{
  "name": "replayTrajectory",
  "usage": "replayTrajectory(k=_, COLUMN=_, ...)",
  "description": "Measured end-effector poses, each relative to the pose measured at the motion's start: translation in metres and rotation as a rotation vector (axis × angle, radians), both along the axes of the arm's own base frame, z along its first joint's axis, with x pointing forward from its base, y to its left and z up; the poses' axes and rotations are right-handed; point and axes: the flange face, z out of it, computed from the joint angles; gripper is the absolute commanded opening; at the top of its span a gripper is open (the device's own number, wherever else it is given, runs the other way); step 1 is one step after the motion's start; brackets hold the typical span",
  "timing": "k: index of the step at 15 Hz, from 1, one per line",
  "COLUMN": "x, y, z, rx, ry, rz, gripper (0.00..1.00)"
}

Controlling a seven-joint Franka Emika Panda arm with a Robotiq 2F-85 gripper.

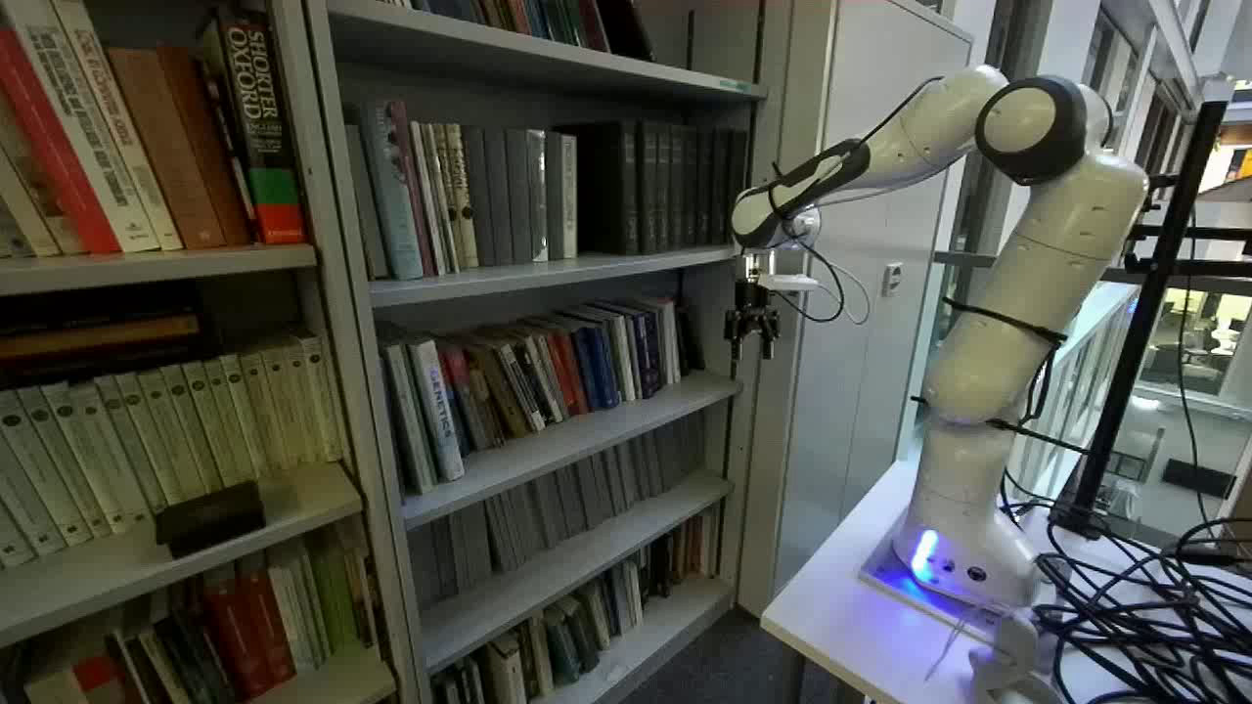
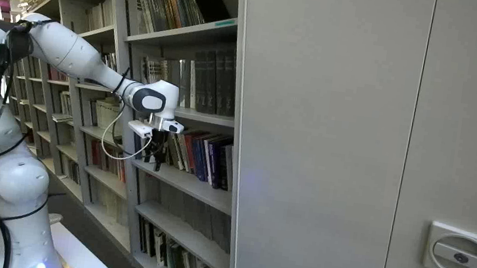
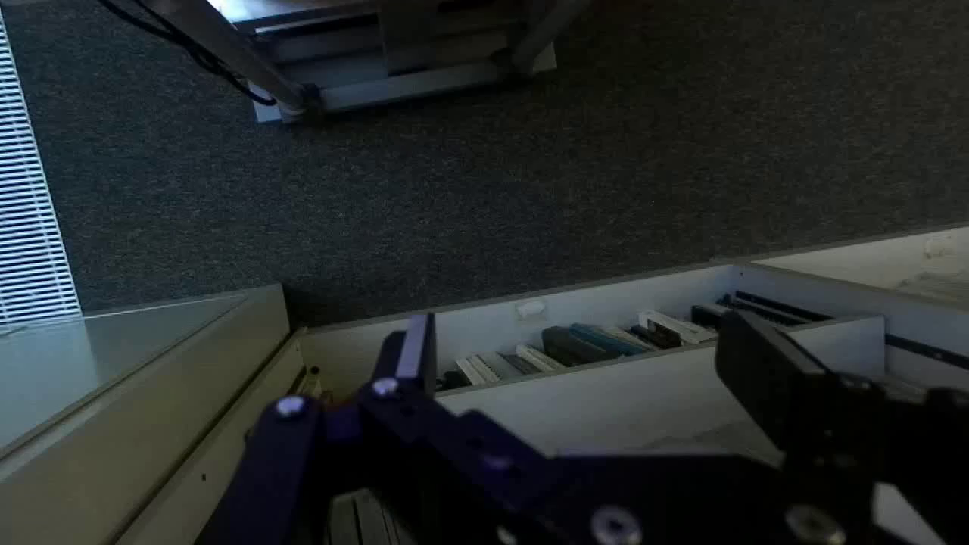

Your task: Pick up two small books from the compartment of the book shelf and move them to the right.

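In wrist view, gripper point(image 3: 581, 344) spread wide, book shelf point(image 3: 628, 390), only here a slatted strip point(image 3: 24, 204)

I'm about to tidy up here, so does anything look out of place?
In an exterior view, a dark object lies flat near the edge of a shelf, though the white books behind it stand in a row. Cables lie tangled on the table.

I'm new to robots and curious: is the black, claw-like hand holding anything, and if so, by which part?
Nothing is held: the black, two-fingered hand stands open, its fingers apart with nothing between them.
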Motion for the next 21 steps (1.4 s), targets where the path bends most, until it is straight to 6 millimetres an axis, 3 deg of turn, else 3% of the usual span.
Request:
replayTrajectory(k=12, x=0.003, y=0.004, z=0.005, rx=-0.009, ry=-0.039, rz=0.008, gripper=1.0)
replayTrajectory(k=15, x=0.005, y=0.025, z=0.031, rx=-0.041, ry=-0.165, rz=0.051, gripper=1.0)
replayTrajectory(k=18, x=-0.006, y=0.049, z=0.065, rx=-0.066, ry=-0.303, rz=0.096, gripper=1.0)
replayTrajectory(k=21, x=-0.019, y=0.059, z=0.09, rx=-0.092, ry=-0.442, rz=0.112, gripper=1.0)
